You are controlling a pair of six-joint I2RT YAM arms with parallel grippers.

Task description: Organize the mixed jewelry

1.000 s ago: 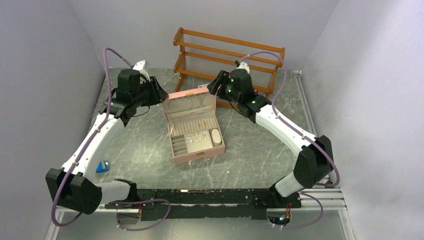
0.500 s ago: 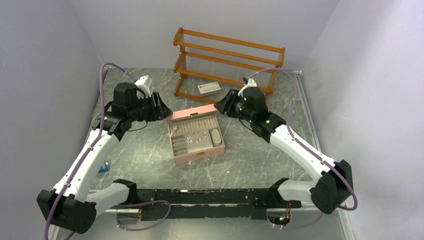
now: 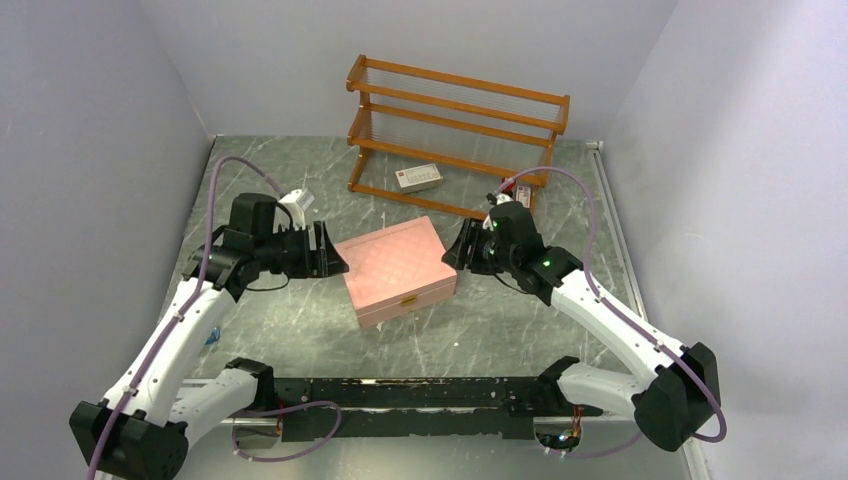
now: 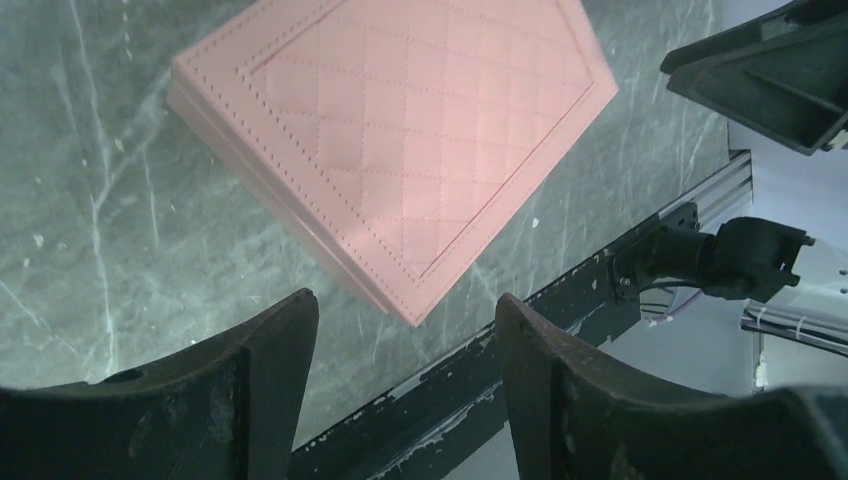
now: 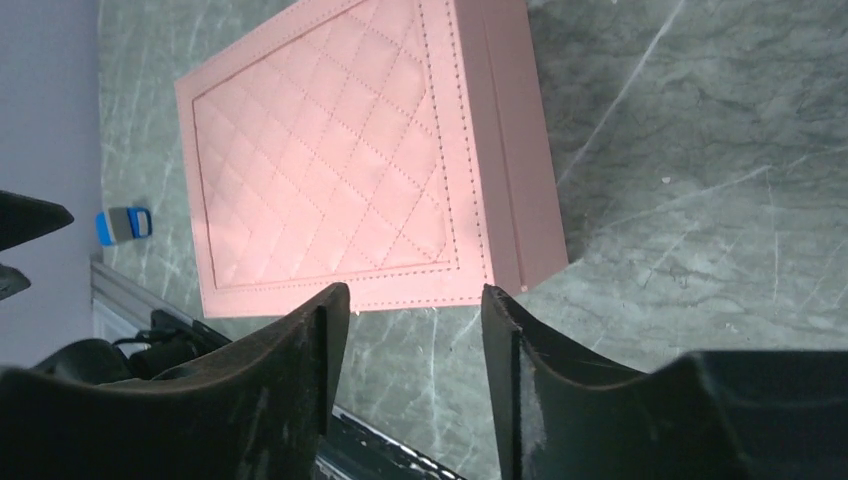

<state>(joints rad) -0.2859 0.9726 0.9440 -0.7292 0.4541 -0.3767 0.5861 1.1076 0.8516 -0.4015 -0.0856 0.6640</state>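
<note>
The pink quilted box (image 3: 395, 268) lies shut in the middle of the table, gold clasp toward the near edge. The mixed jewelry is out of view. My left gripper (image 3: 335, 262) hovers just off the box's left edge, jaws open, nothing between them; its wrist view shows the lid (image 4: 400, 130) beyond the gripper (image 4: 405, 300). My right gripper (image 3: 455, 255) sits at the box's right edge, also open and empty (image 5: 415, 290), with the box's lid and side wall (image 5: 330, 160) ahead of it.
A wooden two-shelf rack (image 3: 455, 115) stands at the back. Under it lies a small white carton (image 3: 418, 178). A small blue object (image 5: 124, 224) rests on the table near the left arm. A black rail (image 3: 400, 392) runs along the near edge.
The box's lid has come down from upright to fully shut. Both grippers followed it down and toward the near side, and now stand off the box's two sides.
</note>
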